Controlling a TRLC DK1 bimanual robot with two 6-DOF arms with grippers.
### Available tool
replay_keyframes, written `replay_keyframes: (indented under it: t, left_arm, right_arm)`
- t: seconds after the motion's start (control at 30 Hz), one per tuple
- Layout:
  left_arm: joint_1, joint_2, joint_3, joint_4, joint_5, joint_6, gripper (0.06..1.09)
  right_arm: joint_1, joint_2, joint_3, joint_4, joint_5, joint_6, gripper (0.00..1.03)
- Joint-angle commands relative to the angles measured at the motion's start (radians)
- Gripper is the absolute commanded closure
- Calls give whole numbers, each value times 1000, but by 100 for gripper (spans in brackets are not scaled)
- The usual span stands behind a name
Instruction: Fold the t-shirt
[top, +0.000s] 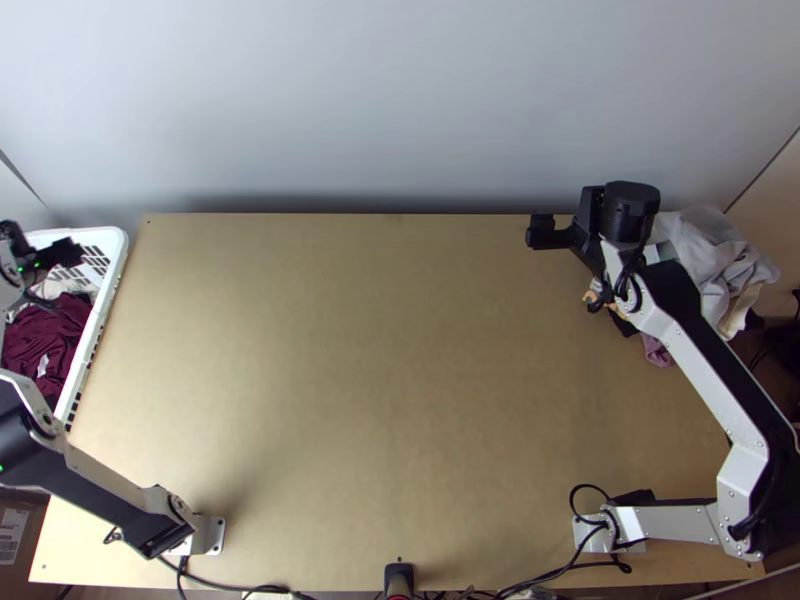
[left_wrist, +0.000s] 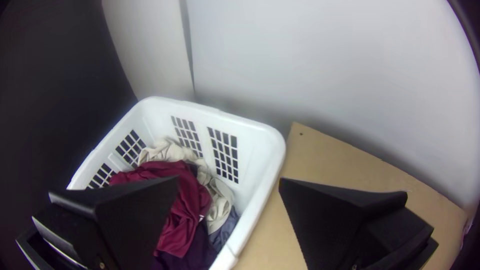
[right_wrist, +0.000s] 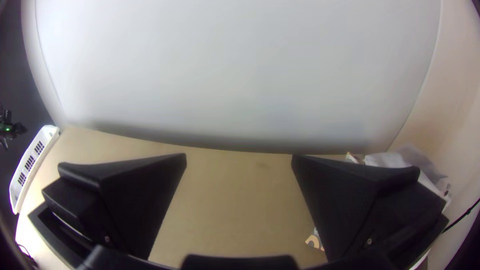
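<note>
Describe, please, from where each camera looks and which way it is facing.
Top view: fixed high over the near edge of the table, looking steeply down; both the left arm and the right arm show.
Left wrist view: on the left arm's wrist, looking down into the basket of clothes; two fingers of the left gripper show.
Right wrist view: on the right arm's wrist, facing the wall beyond the table; two fingers of the right gripper show.
Shared: both wrist views include the basket.
</note>
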Motion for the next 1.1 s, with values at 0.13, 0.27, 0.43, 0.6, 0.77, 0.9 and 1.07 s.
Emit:
replay_keyframes:
  t: [0.13,0.27,0.43,0.6,0.77,0.9,1.07]
  left_arm:
    - [174,286,185,1,-8,22,11]
    - [209,379,245,-11,-8,33,11]
    - [238,513,331,-22,-7,38,11]
    - [249,596,378,-25,-7,19,11]
    - [243,680,424,-22,-10,27,11]
    - [223,813,581,-33,-31,36,11]
    - [204,876,691,-73,-31,36,11]
  right_arm:
    - [14,-65,-69,-35,8,-23,5]
    - [14,-73,-71,-50,11,-23,5]
    - [15,-74,-63,-53,14,-31,5]
    - [18,-73,-57,-59,16,-29,5]
    - [17,-73,-63,-78,17,-29,5]
    - [15,-73,-71,-85,19,-29,5]
    - [15,-70,-77,-87,19,-35,5]
